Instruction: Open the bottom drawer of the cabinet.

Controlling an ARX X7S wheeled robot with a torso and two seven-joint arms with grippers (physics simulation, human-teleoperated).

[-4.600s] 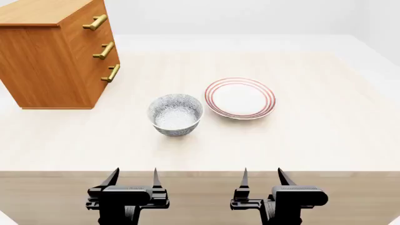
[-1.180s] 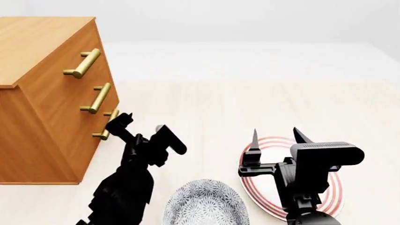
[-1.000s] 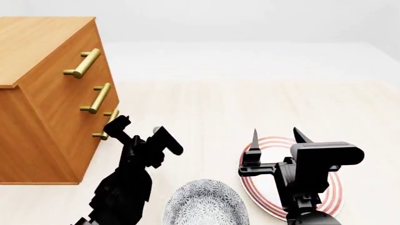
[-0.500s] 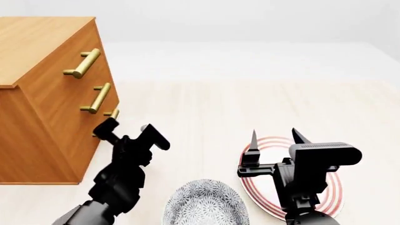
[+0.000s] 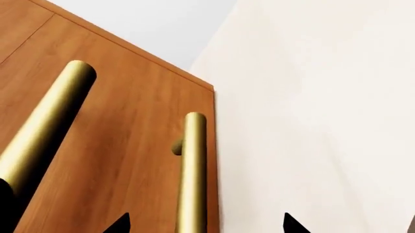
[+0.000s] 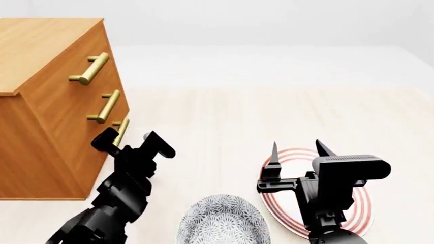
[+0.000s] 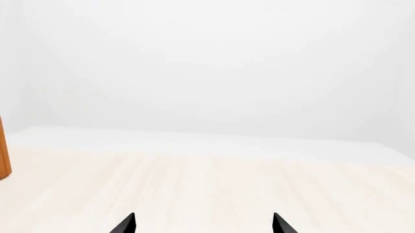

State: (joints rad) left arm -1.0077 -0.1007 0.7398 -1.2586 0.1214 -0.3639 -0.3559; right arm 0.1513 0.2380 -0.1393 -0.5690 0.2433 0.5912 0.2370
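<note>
The orange-brown cabinet stands at the left of the table with three brass handles on its front. The bottom drawer is shut flush. Its brass handle lies between the fingers of my left gripper, which is open and straddles it. In the left wrist view the bottom handle runs up from between the fingertips of the left gripper, close to the cabinet front's right edge. The middle drawer's handle is beside it. My right gripper is open and empty above the plate; it also shows in the right wrist view.
A patterned grey bowl sits near the front, right of my left arm. A white plate with red rings lies under my right gripper. The pale wooden table stretches behind them.
My left gripper has moved left, toward the cabinet front, until its open fingers straddle the bottom handle. The right gripper has barely moved.
</note>
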